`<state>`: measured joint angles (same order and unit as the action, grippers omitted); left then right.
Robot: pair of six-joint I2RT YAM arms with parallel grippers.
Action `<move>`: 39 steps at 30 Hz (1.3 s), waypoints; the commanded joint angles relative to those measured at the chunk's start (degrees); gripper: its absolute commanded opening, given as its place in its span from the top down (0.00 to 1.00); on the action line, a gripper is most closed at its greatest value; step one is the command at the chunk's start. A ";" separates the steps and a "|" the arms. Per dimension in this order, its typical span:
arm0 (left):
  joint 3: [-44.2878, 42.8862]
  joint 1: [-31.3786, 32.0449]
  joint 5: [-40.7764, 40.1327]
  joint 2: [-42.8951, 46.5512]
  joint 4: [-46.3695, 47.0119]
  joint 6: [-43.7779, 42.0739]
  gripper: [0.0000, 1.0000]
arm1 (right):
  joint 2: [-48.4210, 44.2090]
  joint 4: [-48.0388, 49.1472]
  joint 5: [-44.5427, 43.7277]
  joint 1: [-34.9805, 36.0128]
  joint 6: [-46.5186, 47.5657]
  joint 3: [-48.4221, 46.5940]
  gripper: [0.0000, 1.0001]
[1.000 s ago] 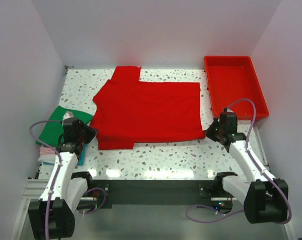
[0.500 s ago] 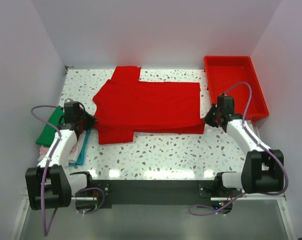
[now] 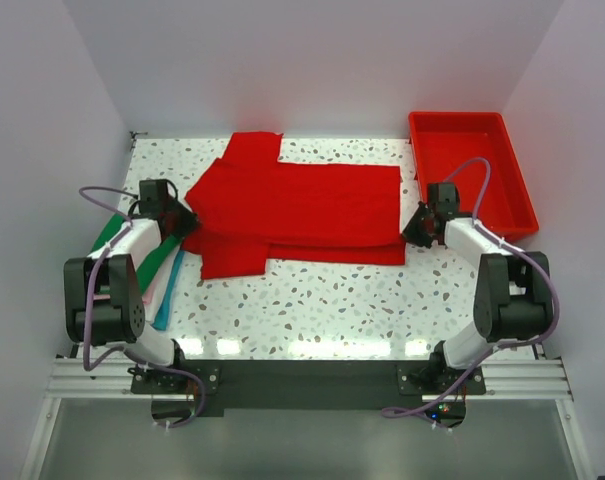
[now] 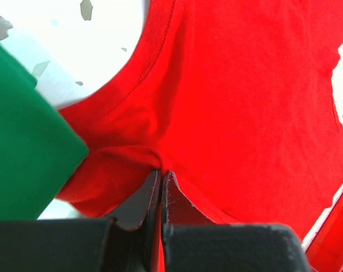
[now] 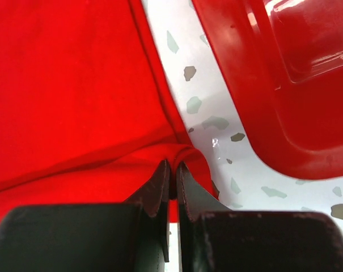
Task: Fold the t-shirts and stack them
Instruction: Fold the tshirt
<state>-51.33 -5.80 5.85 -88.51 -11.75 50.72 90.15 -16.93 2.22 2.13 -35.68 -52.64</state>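
The bright red t-shirt [image 3: 302, 205] lies spread across the middle of the table, its near edge doubled over towards the back. My left gripper [image 3: 185, 222] is shut on the shirt's left edge; in the left wrist view [image 4: 161, 173] red cloth is pinched between the jaws. My right gripper [image 3: 410, 232] is shut on the shirt's right corner, also seen in the right wrist view [image 5: 172, 165]. A green t-shirt [image 3: 132, 252] lies folded at the left on a stack with pale pink [image 3: 152, 290] and teal [image 3: 170, 295] cloth; it also shows in the left wrist view [image 4: 24, 147].
A rigid red plastic tray [image 3: 472, 180] stands at the back right, just beyond my right gripper; its rim shows in the right wrist view [image 5: 273, 96]. The speckled tabletop [image 3: 322, 305] shows bare in front of the red shirt.
Both grippers have moved away from me, carrying the red shirt's near edge up and over towards the back. Only a narrow strip of the shirt is now folded over the rest.
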 commanded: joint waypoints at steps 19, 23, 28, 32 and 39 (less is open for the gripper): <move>-11.51 0.00 2.24 -8.17 5.33 -0.97 0.61 | 5.65 1.29 0.95 -1.69 1.14 -9.58 0.64; -11.42 0.18 2.15 -5.28 4.89 -1.94 0.40 | 3.11 0.32 1.30 -1.60 2.63 -10.90 0.42; -6.95 3.60 -8.87 3.51 -0.80 -1.16 0.37 | -1.81 -1.53 1.13 1.99 4.92 -10.90 0.36; -1.06 13.42 -23.40 10.71 -9.58 2.62 0.36 | -7.08 -1.27 -3.09 10.24 5.71 -6.70 0.37; 13.00 22.67 -34.06 20.92 -16.03 12.73 0.36 | -12.62 1.37 -3.71 16.32 4.48 1.48 0.41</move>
<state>-42.81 15.03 -19.16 -69.63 -22.37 57.65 79.55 -17.12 0.86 17.74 -31.38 -53.87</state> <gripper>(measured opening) 0.642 0.594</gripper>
